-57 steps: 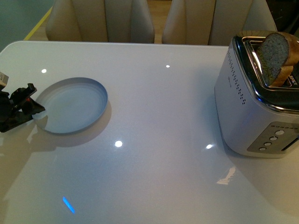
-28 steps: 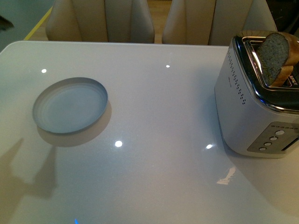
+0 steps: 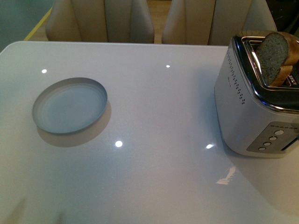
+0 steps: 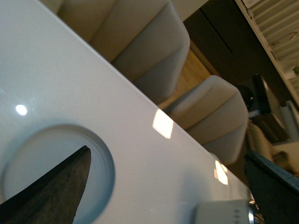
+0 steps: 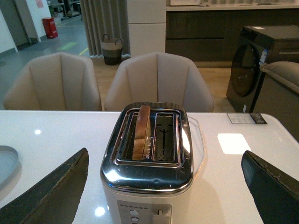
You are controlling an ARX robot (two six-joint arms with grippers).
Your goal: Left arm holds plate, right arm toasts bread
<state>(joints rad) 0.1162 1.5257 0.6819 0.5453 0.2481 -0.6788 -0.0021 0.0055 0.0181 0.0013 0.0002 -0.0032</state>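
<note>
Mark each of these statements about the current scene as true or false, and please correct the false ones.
1. The plate is empty. True.
2. The bread stands in the toaster's slot. True; its top sticks out above the slot.
3. Both toaster slots hold a slice. False: in the right wrist view only one slot holds bread, the other is empty.
4. The left gripper is closed on the plate rim. False: its jaws are wide apart and grip nothing, with the plate seen beyond them.
5. The right gripper holds the bread. False: its jaws are open, with the toaster seen between them.
6. Chairs stand at the far side of the table. True.
</note>
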